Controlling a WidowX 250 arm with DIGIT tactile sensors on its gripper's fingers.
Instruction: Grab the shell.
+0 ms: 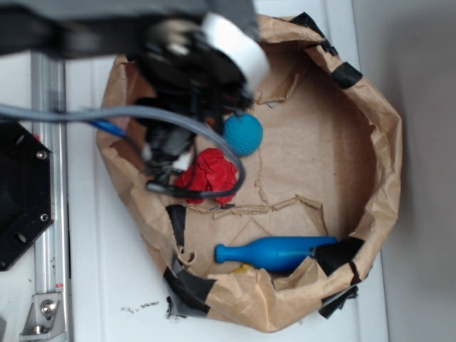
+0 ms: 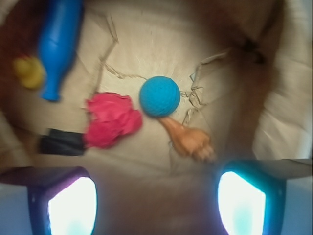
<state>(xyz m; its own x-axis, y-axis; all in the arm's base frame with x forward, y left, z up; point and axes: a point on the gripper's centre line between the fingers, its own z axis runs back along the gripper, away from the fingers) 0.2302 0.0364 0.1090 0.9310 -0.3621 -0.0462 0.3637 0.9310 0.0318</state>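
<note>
Orange-tan shell lies on the paper bowl's floor, its tail touching the blue ball, with the red wad just beside. Hand hovers above, fingers apart, gripping nothing.
</note>
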